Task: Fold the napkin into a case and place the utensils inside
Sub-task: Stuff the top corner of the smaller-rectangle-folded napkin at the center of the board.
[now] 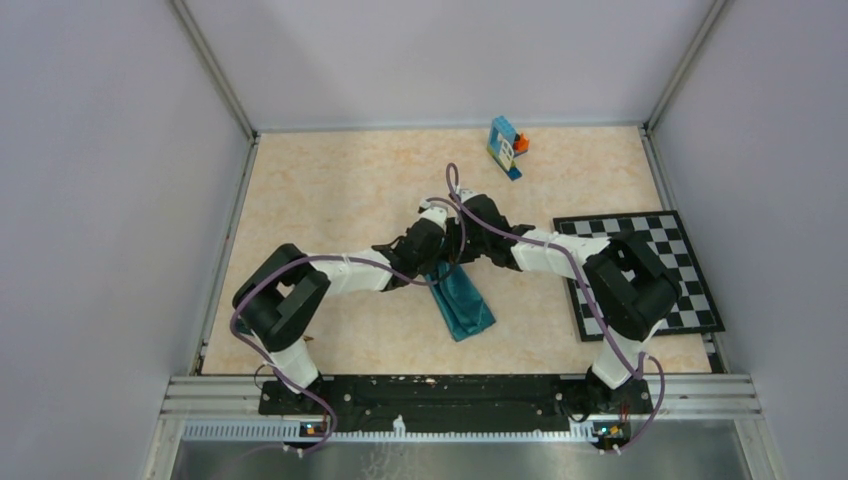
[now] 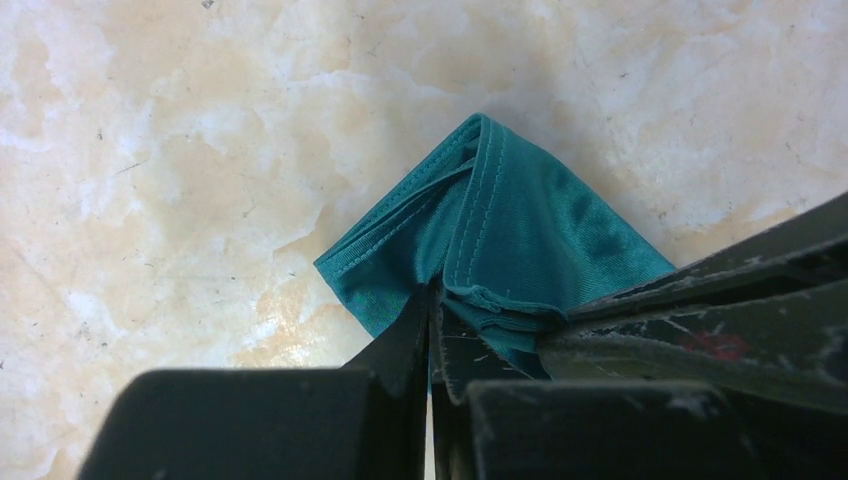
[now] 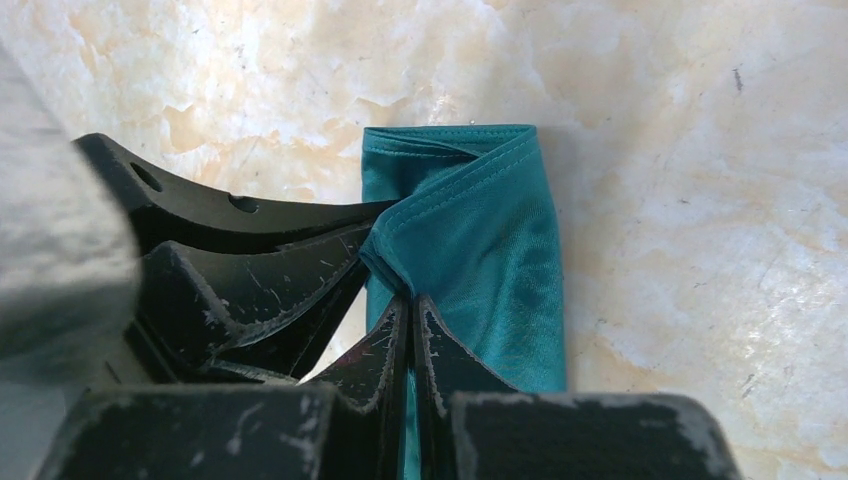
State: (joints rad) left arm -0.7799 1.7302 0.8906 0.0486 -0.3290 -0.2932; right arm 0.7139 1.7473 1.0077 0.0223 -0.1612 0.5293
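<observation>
Napkin sits just left of the checkerboard mat, apart from it, already down to a long narrow multi-layer strip running obliquely away from the mat's near-left corner. Both arms converge on the strip's far end, the end level with the mat's far-left corner. The left gripper has its jaws closed flat on the cloth, a sliver of teal showing between the fingers, with bunched hem layers right at the tips. The right gripper is the same: jaws pinched together on the napkin, beside a diagonal overlapping flap. The two grippers are nearly touching each other, so this reads as a two-point pinch on one short edge or flap; my guess is one side anchors the layers while the other carries the fold, since a slick cloth like this would slide or spring open if held at one point only. The stitched hems stack at that end, so whichever layer is grabbed decides whether a pocket opening survives; I can't tell from either wrist view how many layers each jaw holds. The near end of the strip lies free on the table, unweighted, and could drag if the far end is pulled. Utensils lie mostly hidden under the left arm at the table's near-left, so insertion is not yet started. Toy blocks stand well beyond the mat's far-left corner, out of the way.
</observation>
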